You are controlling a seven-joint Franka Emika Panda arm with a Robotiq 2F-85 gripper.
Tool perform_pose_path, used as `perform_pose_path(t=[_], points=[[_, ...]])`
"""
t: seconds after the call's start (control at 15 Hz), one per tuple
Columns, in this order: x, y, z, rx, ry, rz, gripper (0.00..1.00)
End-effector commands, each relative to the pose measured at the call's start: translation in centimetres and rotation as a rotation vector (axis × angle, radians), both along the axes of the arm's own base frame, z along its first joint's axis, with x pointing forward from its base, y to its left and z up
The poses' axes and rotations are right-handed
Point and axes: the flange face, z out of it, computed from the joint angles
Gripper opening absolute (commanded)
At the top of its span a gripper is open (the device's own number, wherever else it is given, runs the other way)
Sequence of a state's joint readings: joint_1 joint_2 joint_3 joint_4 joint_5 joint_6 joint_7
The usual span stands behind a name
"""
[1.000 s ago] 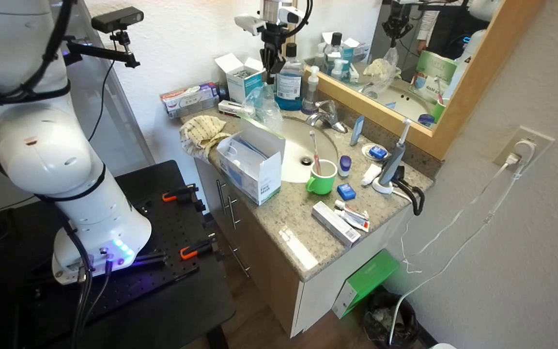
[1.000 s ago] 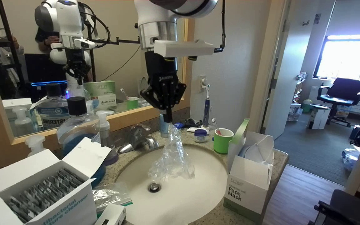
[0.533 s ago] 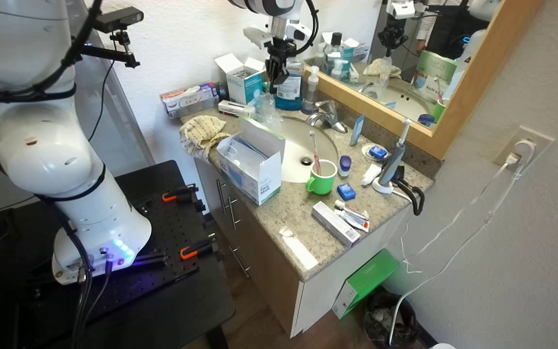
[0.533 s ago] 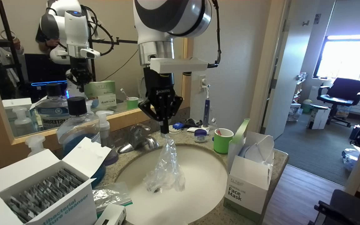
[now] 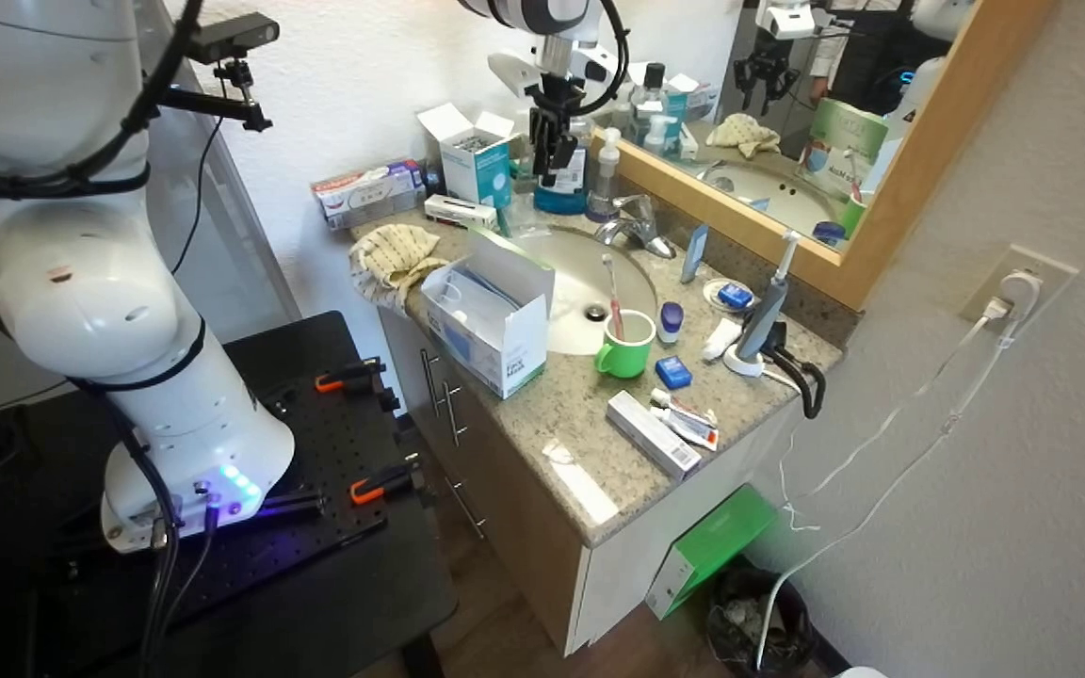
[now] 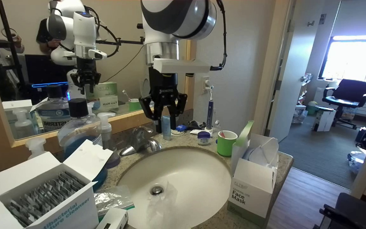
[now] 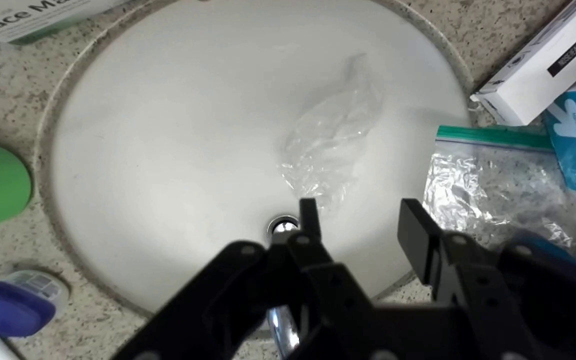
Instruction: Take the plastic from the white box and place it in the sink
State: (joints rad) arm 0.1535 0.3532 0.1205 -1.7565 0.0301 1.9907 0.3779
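The clear crumpled plastic (image 7: 335,135) lies loose in the white sink (image 7: 168,140), beside the drain. It also shows low in the basin in an exterior view (image 6: 162,206). My gripper (image 7: 358,210) is open and empty, with its fingers apart above the sink. In the exterior views it hangs near the faucet side of the basin (image 6: 166,128) (image 5: 552,171), apart from the plastic. The white face mask box (image 6: 249,190) stands open on the counter at the sink's edge, with masks inside. It also shows in an exterior view (image 5: 495,320).
A faucet (image 6: 140,143), mouthwash bottle (image 6: 78,130) and soap pumps stand behind the sink. An open box of packets (image 6: 65,206) and a zip bag (image 7: 493,190) lie at one side. A green cup (image 6: 227,144) stands at the rim. A mirror (image 5: 731,188) hangs close behind.
The arm came down over the sink with the plastic in its fingers. The gripper then opened, and the plastic dropped into the basin.
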Motion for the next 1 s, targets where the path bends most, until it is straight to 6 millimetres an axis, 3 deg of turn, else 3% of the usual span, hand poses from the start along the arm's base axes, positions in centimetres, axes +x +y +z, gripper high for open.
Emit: perform_pose_path(t=[0.0, 0.2, 0.67, 0.73, 0.93], points=[[0.0, -0.1, 0.9, 0.022, -0.017, -0.022, 0.77], [-0.7, -0.6, 1.9, 0.019, -0.027, -0.031, 1.00], [-4.1, -1.5, 5.9, 0.038, -0.081, -0.032, 1.00], [-2.0, -0.9, 4.6, 0.014, -0.054, -0.019, 1.00], [-3.4, -1.2, 5.9, 0.020, -0.065, -0.024, 1.00]])
